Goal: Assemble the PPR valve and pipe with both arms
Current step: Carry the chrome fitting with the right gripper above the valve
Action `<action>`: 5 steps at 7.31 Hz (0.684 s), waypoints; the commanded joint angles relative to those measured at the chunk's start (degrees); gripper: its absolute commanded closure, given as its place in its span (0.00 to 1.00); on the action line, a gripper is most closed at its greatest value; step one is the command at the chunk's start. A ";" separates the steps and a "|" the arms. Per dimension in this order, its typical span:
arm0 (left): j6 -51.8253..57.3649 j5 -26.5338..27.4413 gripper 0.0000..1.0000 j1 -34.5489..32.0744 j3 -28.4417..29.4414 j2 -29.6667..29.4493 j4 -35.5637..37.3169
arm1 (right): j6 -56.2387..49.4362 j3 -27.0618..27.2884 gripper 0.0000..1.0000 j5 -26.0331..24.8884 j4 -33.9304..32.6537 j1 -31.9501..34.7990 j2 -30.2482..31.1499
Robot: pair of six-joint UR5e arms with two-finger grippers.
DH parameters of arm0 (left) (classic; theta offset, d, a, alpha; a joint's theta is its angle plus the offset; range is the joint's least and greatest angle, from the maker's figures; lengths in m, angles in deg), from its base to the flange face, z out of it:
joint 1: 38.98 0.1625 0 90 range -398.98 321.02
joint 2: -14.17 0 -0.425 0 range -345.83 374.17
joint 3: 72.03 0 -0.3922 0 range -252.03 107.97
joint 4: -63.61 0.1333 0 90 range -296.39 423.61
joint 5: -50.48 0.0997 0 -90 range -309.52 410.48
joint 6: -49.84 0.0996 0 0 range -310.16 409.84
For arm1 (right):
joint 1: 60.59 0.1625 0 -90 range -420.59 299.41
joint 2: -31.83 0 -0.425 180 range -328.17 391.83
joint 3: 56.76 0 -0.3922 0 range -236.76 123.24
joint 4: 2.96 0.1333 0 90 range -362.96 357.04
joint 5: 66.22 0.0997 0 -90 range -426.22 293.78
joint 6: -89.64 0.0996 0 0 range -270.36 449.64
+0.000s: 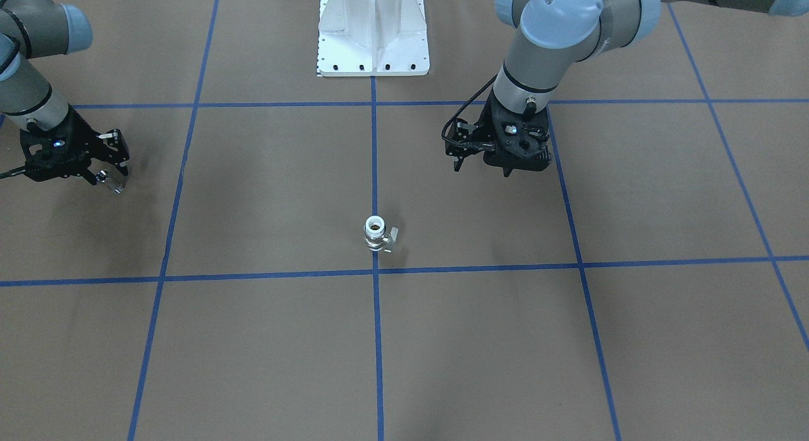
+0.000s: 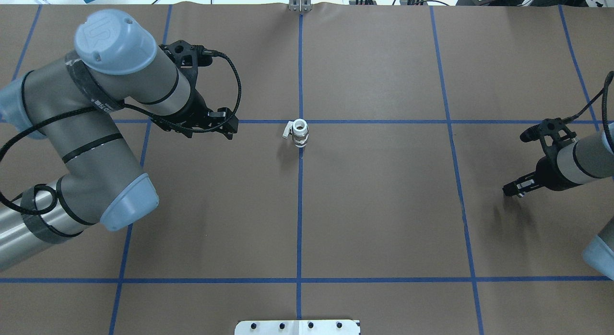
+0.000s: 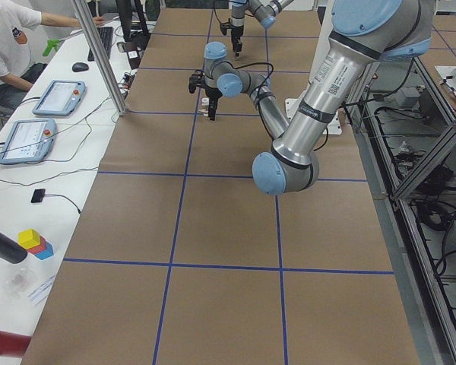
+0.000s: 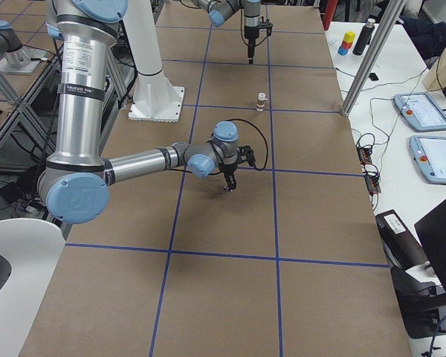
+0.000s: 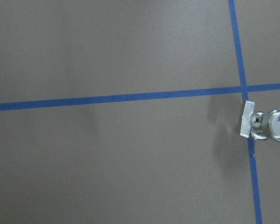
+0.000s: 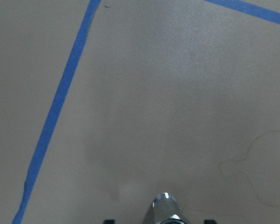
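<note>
**Pipe being gripped, valve waiting at mid-counter**

From the front: shows the right pincer (image 1: 106, 173) closing on the pipe (image 1: 114, 184), low over the counter (image 1: 253, 340) at far frame-left. Shows the left pincer (image 1: 481, 168) hanging with fingers apart and nothing between them, well apart from the PPR valve (image 1: 377, 232). Finds that valve upright on the centre blue tape line (image 1: 377, 340), open white end up, side handle toward the left arm's side.

From overhead: places the valve (image 2: 299, 132) just on the robot's side of a tape crossing, with the left pincer near it and the right pincer far off to the right.

From the left end: renders only the right pincer too small to judge.

From the right end: catches the near arm's pincer low over the counter, the valve (image 4: 261, 100) well beyond it.

From the left wrist: catches the valve (image 5: 270, 127) at the right edge only, handle nearest, no fingertips in frame.

From the right wrist: looks along the pipe (image 6: 164, 210), its shiny tip rising from the bottom edge over bare counter.

Reads as the valve pick-up step, with neither part in hand yet. Calls, by the look of it, for centring the left pincer over the valve and closing on the body clear of the handle. Calls then for lifting it and meeting the pipe end-on at a white ring end.
</note>
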 commanded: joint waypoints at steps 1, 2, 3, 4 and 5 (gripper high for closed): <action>-0.61 0.10 0.09 0.13 0.09 0.00 0.00 | -0.23 -0.06 0.76 0.04 0.01 0.04 0.01; -0.79 0.10 0.08 0.22 0.09 0.00 0.00 | -1.98 -0.06 0.89 0.13 0.01 0.47 0.01; -0.79 0.19 0.08 0.22 0.09 0.09 0.00 | -2.43 0.12 1.00 0.56 0.01 1.52 -0.08; -0.79 0.19 0.08 0.22 0.09 0.09 0.00 | -2.43 0.64 1.00 0.83 -0.60 2.23 -0.60; -0.27 0.10 0.08 -0.13 -0.26 0.26 0.00 | -1.56 0.99 1.00 1.61 -1.13 2.41 -2.35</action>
